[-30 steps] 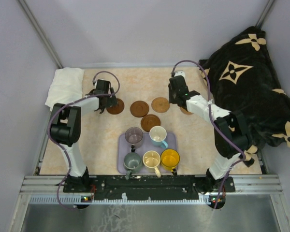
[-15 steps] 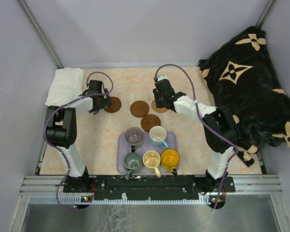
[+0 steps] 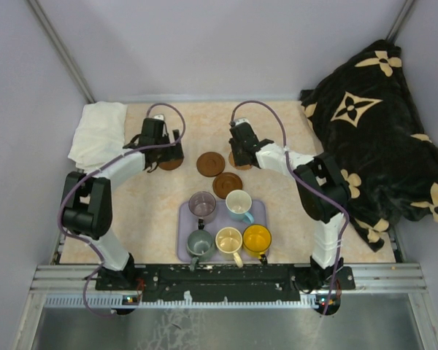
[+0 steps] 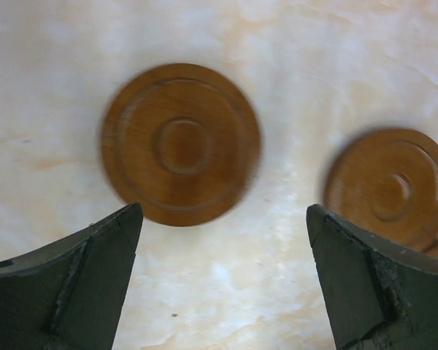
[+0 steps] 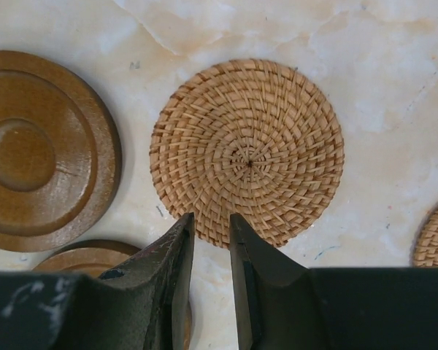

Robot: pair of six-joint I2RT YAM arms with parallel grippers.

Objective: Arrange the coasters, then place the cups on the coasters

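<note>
My left gripper (image 4: 223, 211) hangs wide open above the table, a dark wooden coaster (image 4: 181, 143) just beyond its tips and another wooden coaster (image 4: 388, 188) to the right. My right gripper (image 5: 211, 219) is open by only a narrow gap. Its tips sit over the near rim of a woven tan coaster (image 5: 247, 152), pinching nothing, with a wooden coaster (image 5: 36, 149) to its left. From above, both grippers (image 3: 164, 149) (image 3: 239, 149) flank two dark coasters (image 3: 211, 163) (image 3: 227, 184). Several cups stand on the lavender tray (image 3: 260, 212), among them purple-grey (image 3: 202, 205), light blue (image 3: 239, 204) and yellow (image 3: 257, 238).
A folded white cloth (image 3: 98, 130) lies at the table's back left. A black patterned blanket (image 3: 372, 124) is heaped along the right side. A second woven disc (image 5: 434, 233) shows at the right edge of the right wrist view.
The right arm swung left, from the far-right coaster to over the woven tan one, its jaws narrowing slightly. The left gripper shifted a little and now hovers by the dark left coaster.
</note>
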